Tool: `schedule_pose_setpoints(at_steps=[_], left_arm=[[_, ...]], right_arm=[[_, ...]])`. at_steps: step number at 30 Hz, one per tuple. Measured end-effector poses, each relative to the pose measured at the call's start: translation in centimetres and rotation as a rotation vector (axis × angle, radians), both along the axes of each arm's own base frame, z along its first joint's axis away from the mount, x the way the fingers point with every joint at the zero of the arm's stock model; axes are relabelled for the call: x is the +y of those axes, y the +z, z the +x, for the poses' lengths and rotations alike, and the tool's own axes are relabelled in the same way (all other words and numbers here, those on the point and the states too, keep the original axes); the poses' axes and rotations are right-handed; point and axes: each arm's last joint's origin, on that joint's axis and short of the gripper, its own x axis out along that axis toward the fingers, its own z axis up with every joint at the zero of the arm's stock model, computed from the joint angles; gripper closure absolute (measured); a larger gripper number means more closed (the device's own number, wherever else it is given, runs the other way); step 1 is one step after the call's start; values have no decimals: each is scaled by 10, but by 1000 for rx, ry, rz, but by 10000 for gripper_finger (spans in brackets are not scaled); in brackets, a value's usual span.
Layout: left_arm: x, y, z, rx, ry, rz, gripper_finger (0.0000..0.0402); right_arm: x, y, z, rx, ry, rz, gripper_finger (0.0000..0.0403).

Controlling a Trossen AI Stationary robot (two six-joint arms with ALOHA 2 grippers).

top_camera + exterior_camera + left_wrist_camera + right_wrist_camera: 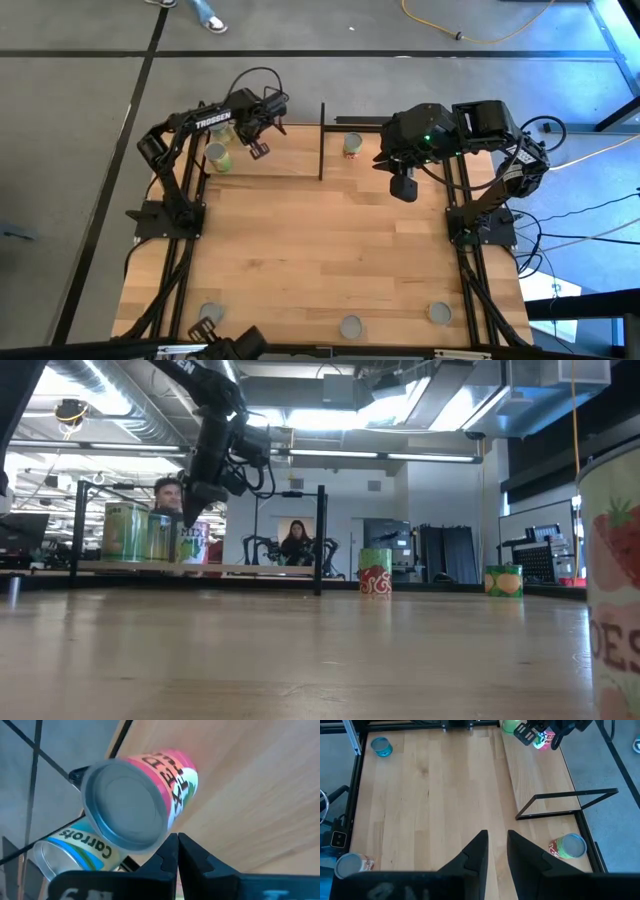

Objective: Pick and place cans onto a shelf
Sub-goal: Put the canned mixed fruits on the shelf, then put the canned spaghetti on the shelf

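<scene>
Left gripper (259, 148), fingers together and empty, hangs just above the pink-labelled tin can (150, 795) standing on the narrow light-wood shelf (285, 150), beside two green-labelled cans (135, 532). Right gripper (495, 847), fingers apart and empty, hovers over the wooden bench (320, 240) near the shelf's other end, where one red-and-green can (352, 144) stands.

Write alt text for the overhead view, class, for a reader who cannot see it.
Seen from above, the left gripper, shut and empty, hangs over the shelf at the table's far edge, beside two cans standing there. The right gripper hovers empty, jaws apart, near a red-and-green can. Three more grey-topped cans line the near edge.
</scene>
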Motion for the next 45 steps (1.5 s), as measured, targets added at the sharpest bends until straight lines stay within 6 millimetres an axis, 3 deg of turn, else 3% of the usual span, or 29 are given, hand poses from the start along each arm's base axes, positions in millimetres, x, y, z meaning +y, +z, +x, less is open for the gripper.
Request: schedule_pose_setpoints(at_steps=[4,12,17,25,36,45], left_arm=[[-16,8,1,15,12,-44,401],[-76,73,7,-264,-70,-55,402],[-113,114,-11,-450,-66,13,402],[-157,157,-53,-720,-20,68,402],[-182,181,-97,-917,20,107,402],[-186,186,-111,-961,37,132,402]], right_arm=[[-1,0,0,0,-12,-12,330],[-24,-2,-5,15,-302,-44,330],[-51,-6,-3,25,-423,-15,330],[-96,-35,27,168,-337,15,330],[-138,-91,76,369,-278,10,305],[-160,-148,113,528,-347,19,282]])
